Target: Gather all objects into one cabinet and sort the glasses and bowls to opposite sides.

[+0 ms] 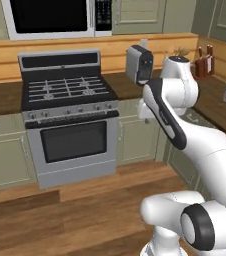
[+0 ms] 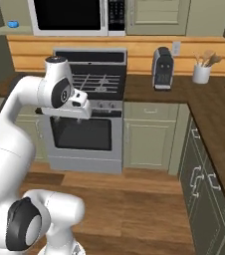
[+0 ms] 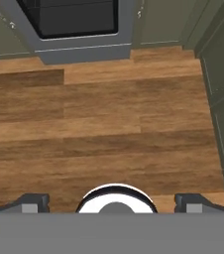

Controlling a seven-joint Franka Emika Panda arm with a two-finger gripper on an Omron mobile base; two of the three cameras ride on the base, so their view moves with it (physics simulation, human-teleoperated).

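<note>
- While our gripper hangs over bare wooden floor, its two fingertips stand wide apart at the bottom of the hand view, with nothing between them.
- Ahead of the fingers, at the far end of the floor, sits the oven door of the gas range; olive base cupboards run along one side of them.
- One small blue bowl rests on a high shelf beside the microwave, well apart from the fingers and far above them.
- We cannot make out the tumbler, the wide dark bowl or the tall cabinet from here, so we judge the task as barely begun.
- What could go wrong, in our view:
  - Reaching for that bowl from this stance could swing the arm into the range or the coffee machine, since both stand close.
  - Driving the base with the hand pointed down leaves the hand camera blind to what lies ahead.
  - A glossy bowl gripped at the rim could slip and fall from the high shelf.
</note>
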